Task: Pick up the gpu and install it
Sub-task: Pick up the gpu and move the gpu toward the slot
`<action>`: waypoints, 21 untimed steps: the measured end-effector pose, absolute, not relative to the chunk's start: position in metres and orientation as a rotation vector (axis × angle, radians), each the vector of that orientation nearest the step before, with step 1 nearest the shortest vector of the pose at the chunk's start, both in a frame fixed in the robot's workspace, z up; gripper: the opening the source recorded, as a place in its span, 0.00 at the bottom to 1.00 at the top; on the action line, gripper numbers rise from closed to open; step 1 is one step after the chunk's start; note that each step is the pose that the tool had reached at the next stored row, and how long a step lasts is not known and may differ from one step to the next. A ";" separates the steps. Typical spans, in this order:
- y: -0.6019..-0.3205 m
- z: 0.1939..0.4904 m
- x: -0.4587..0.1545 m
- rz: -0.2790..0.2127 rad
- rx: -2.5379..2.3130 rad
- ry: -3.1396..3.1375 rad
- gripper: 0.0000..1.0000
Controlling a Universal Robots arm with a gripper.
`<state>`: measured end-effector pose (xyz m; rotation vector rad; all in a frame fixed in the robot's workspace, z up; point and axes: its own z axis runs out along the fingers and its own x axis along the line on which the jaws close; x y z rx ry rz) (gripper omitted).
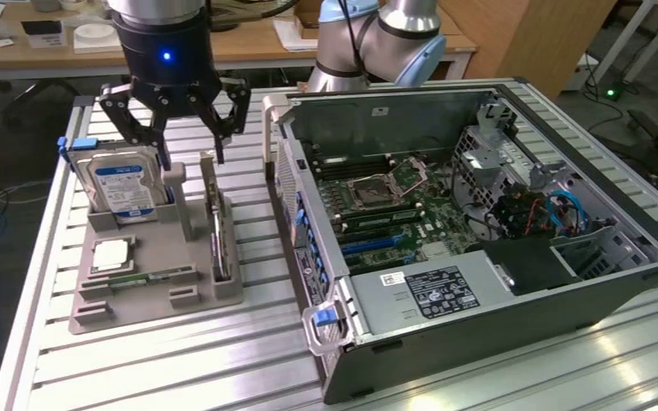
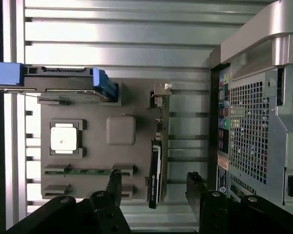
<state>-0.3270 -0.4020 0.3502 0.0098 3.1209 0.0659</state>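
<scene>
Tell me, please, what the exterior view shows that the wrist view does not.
Exterior view: the inside of the computer case, with its motherboard, and a wooden desk behind. Wrist view: the case's vented back panel face-on. Both: the grey tray holding the hard drive and the upright graphics card, with the gripper above, jaws open.

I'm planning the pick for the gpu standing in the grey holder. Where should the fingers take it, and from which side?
Probably from straight above, by its upper long edge, one finger on each flat face. The gpu stands on edge in a slot of the grey holder, so only its top edge and faces are free. The open gripper hovers over it.
</scene>
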 end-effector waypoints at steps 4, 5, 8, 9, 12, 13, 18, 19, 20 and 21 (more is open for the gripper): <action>-0.404 0.346 -0.327 0.066 0.010 3.121 0.65; -0.405 0.345 -0.327 0.066 0.010 3.121 0.65; -0.406 0.341 -0.325 0.066 0.010 3.121 0.65; -0.406 0.340 -0.325 0.066 0.010 3.121 0.65; -0.406 0.336 -0.324 0.066 0.010 3.121 0.65; -0.406 0.335 -0.324 0.066 0.010 3.121 0.65; -0.406 0.331 -0.323 0.066 0.010 3.121 0.65; -0.406 0.330 -0.323 0.066 0.010 3.121 0.65; -0.406 0.329 -0.323 0.066 0.010 3.121 0.65; -0.406 0.328 -0.323 0.066 0.010 3.121 0.65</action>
